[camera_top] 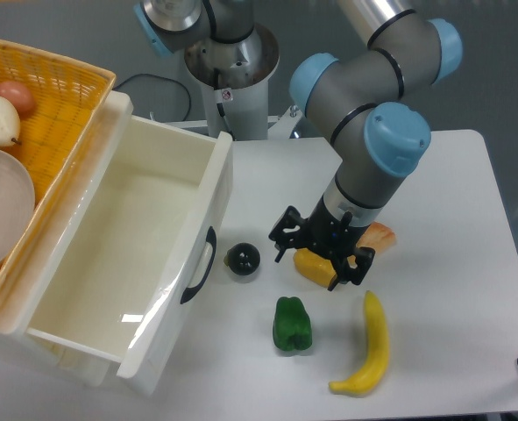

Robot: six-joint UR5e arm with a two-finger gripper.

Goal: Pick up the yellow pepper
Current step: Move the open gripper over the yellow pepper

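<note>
Gripper point(322, 254) sits above the yellow pepper point(312, 264) mid-table, fingers spread wide either side, nothing clamped yet. That glossy lumpy shell could squirt out toward the green pepper point(292, 324) (just nearer the front edge) if the squeeze lands off-centre.

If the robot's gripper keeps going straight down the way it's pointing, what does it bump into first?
Most likely the yellow pepper. The gripper points down at the table with the pepper in line with its fingers; how far above it still is can't be judged from this single view.
</note>
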